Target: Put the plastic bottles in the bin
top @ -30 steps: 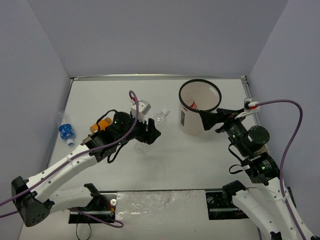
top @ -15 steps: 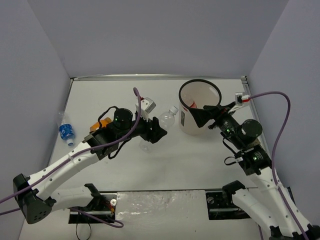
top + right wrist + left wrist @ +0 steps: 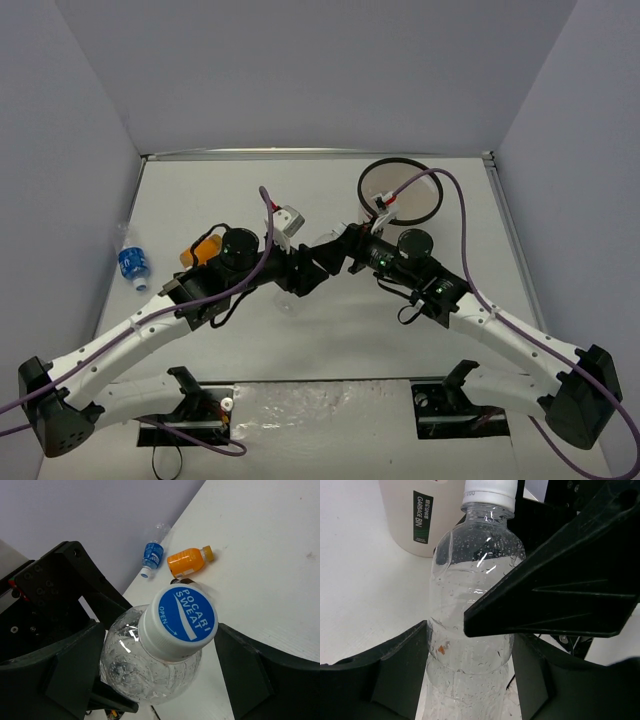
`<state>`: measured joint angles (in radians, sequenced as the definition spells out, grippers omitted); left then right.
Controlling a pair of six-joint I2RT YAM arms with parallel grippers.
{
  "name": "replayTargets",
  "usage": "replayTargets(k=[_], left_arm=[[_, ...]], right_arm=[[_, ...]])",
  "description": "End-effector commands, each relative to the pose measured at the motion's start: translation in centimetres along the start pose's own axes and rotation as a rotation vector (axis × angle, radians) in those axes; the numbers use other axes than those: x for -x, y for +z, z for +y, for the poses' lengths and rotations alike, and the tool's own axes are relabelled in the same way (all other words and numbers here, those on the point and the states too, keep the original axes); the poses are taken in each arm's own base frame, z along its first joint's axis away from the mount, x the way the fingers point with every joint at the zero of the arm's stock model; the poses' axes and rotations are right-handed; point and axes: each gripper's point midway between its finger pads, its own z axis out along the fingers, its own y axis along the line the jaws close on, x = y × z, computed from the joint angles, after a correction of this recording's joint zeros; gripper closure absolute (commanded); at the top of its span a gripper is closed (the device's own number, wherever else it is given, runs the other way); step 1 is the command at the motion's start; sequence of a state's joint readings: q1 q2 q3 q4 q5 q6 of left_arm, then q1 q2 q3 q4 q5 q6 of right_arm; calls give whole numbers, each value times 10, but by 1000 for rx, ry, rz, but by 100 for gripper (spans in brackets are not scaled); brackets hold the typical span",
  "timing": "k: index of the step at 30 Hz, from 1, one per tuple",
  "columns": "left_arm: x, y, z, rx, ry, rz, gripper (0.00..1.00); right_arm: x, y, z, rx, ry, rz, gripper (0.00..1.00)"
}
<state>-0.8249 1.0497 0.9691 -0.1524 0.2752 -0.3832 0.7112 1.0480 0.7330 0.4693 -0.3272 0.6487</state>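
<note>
Both arms stretch inward, wrists nearly meeting: the left gripper point(image 3: 313, 265) clamps a clear bottle point(image 3: 472, 605), the right gripper point(image 3: 345, 248) spreads its fingers wide.

Lettering shows on bin point(image 3: 400, 530) and cap point(image 3: 184, 616).
The bin's dark label point(image 3: 420, 517) reads "GARBAGE BIN"; the clear bottle point(image 3: 140, 670) has a blue cap marked "POCARI SWEAT" and "OPEN" with an arrow.

clear plain bottle point(image 3: 470, 605), cap toward white bin point(image 3: 400, 520), likely tilted; orange bottle point(image 3: 187, 562), blue-labelled bottle point(image 3: 151, 555) lying near together.
</note>
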Motion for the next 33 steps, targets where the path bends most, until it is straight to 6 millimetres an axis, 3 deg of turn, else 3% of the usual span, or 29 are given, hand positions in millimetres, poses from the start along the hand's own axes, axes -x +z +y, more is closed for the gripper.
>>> replayTargets(k=[1, 4, 5, 6, 8, 10, 14, 16, 17, 20, 22, 23, 25, 30, 33], left_arm=[[33, -15, -22, -74, 5, -120, 85], [33, -20, -22, -71, 4, -126, 85], [32, -22, -22, -66, 2, -126, 81], [34, -23, -19, -47, -2, -133, 51], [34, -29, -14, -12, -14, -134, 10], [37, -34, -5, 44, -24, -148, 3], [32, -46, 17, 187, -91, -150, 3], [26, -54, 35, 297, -136, -149, 3], [24, -58, 43, 347, -154, -148, 3], [13, -86, 86, 641, -233, -141, 3], [1, -100, 103, 775, -275, -109, 3], [3, -112, 113, 866, -287, -134, 3], [-5, -119, 124, 946, -314, -117, 3], [-20, -114, 146, 983, -445, -73, 3], [-30, -119, 172, 1007, -566, -75, 3]], right_arm=[[43, 12, 20, 41, -36, -183, 25], [41, 15, 13, 13, -31, -181, 50], [41, 15, 11, 4, -27, -186, 64], [42, 15, 12, 5, -35, -191, 69], [46, 13, 12, -2, -49, -201, 77], [51, 9, 10, -31, -81, -211, 80], [86, -8, -18, -276, -135, -299, 81], [124, -30, -24, -413, -186, -414, 82], [128, -32, -23, -422, -215, -418, 83], [187, -59, 3, -469, -294, -559, 85], [211, -68, 16, -491, -343, -596, 84], [221, -71, 18, -516, -384, -603, 84], [248, -86, 21, -599, -411, -671, 83], [274, -101, -16, -914, -541, -695, 82], [285, -99, -43, -1010, -580, -686, 82]])
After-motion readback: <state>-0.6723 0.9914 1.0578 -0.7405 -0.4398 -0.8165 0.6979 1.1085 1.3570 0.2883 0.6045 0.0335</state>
